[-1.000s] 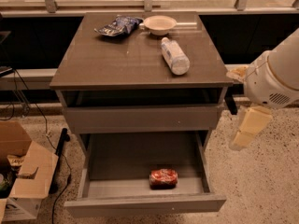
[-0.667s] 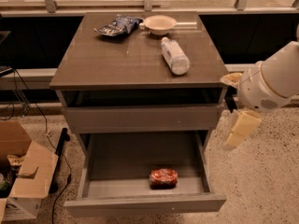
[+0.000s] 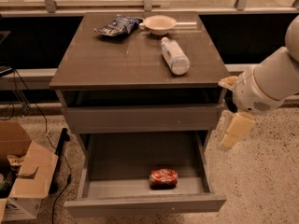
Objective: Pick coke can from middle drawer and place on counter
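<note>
The red coke can (image 3: 163, 177) lies on its side on the flat bottom of the open middle drawer (image 3: 126, 160), near the front and right of centre. The counter (image 3: 117, 62) is the cabinet's glossy top above it. My gripper (image 3: 232, 130) hangs from the white arm to the right of the cabinet. It is level with the closed drawer front above, higher than the can and to its right, outside the drawer's right side. It holds nothing.
On the counter lie a white-and-clear plastic bottle (image 3: 174, 56), a white bowl (image 3: 159, 24) and a blue chip bag (image 3: 117, 25). An open cardboard box (image 3: 23, 176) and cables sit on the floor at the left. A dark ledge runs behind the cabinet.
My arm and gripper have moved left, closer to the cabinet's right side. The can and drawer have not moved.
</note>
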